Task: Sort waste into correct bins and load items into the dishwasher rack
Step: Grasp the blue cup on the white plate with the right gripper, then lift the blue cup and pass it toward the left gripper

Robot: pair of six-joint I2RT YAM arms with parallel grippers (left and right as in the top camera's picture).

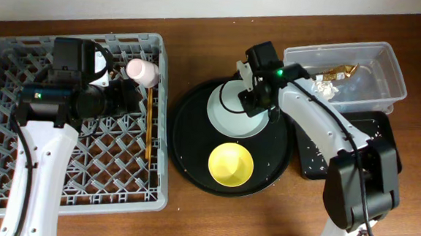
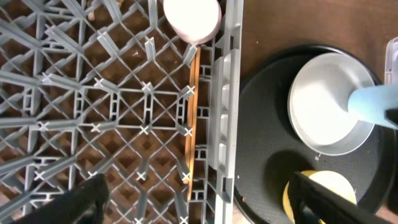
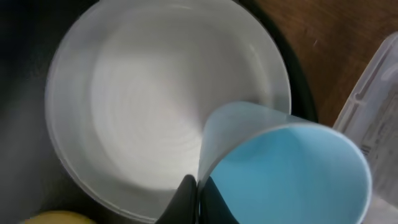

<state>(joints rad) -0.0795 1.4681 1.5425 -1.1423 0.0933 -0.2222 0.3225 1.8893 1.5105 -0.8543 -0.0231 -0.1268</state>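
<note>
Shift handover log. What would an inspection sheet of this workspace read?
Surface: brown wooden table, round black tray on it.
Job's things: small pink cup, thin wooden chopsticks in grey plastic dishwasher rack; round white plate, yellow bowl on tray; crinkled gold wrapper, crumpled white napkin in clear plastic tub.
Clutter: pale specks in black rectangular tray.
Grippers: left tool open over rack; right tool shut on light-blue cup.
Cables: black cable along right arm.
Surroundings: white wall behind the table.

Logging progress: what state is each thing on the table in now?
pink cup: in the dishwasher rack, apparently on its side
chopsticks: lying in the rack along its tray-side wall
light-blue cup: tilted, pinched by the right gripper over the white plate
white plate: empty, on the round black tray
yellow bowl: upright, empty
clear tub: holds wrapper and napkin
left gripper: open, empty
</note>
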